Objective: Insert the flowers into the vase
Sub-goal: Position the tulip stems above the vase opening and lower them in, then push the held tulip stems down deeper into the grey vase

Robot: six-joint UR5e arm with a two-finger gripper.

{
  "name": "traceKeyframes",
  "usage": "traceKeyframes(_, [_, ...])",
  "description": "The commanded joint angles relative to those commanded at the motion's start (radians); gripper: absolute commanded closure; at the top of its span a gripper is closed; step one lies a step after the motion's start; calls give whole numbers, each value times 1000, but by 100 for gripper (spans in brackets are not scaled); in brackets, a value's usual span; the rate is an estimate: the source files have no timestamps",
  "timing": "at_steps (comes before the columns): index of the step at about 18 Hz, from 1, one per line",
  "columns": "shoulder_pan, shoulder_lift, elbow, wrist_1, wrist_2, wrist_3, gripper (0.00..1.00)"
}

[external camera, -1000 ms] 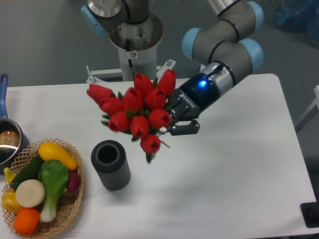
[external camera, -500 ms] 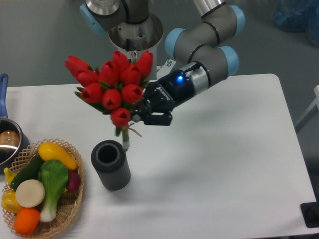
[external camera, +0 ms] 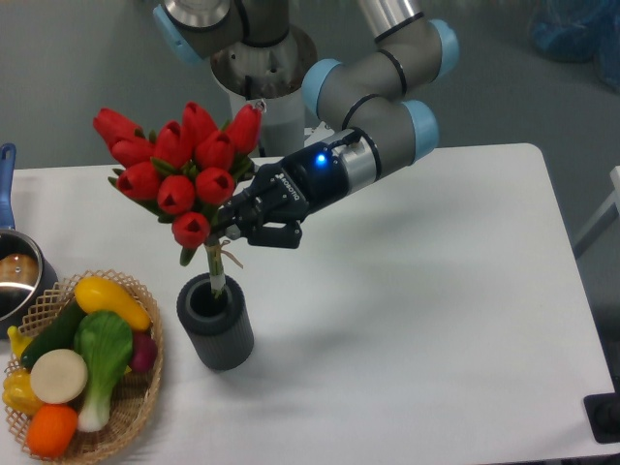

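Moved left and lower, the flowers (external camera: 179, 167), glossy red tulip buds, now dip their green stems into the vase (external camera: 215, 321), a ribbed dark cylinder on the white bench (external camera: 436, 320). Black pincer (external camera: 232, 230) clamps the stems.

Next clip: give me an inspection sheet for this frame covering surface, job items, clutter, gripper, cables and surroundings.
Surface: white table, bare across its right half.
Job's things: red tulip bunch held tilted above the dark grey ribbed vase; stem ends reach into the vase mouth, blooms well above the rim.
Clutter: wicker basket of toy produce at front left; metal pot with blue handle at the left edge.
Gripper: gripper has its jaws shut on the tulip stems, blue light on at the wrist.
Cables: nothing seen.
Surroundings: grey floor; arm base behind the table; blue object at top right, too cropped to identify.
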Motion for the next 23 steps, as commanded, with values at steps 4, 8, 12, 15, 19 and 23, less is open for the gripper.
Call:
traceKeyframes(4, [-2,-6,-5,0,2,18,88])
traceKeyframes(8, [-6,-23,-9,0,2,42,88])
traceKeyframes(12, [-20,-46,-19,0,3,89,88])
traceKeyframes(15, [-21,-48,-28,0,5,92,88])
traceKeyframes(19, [-21,-60,-43,0,5,121,88])
traceKeyframes(23, [-28,-77,-45,0,5,126,88])
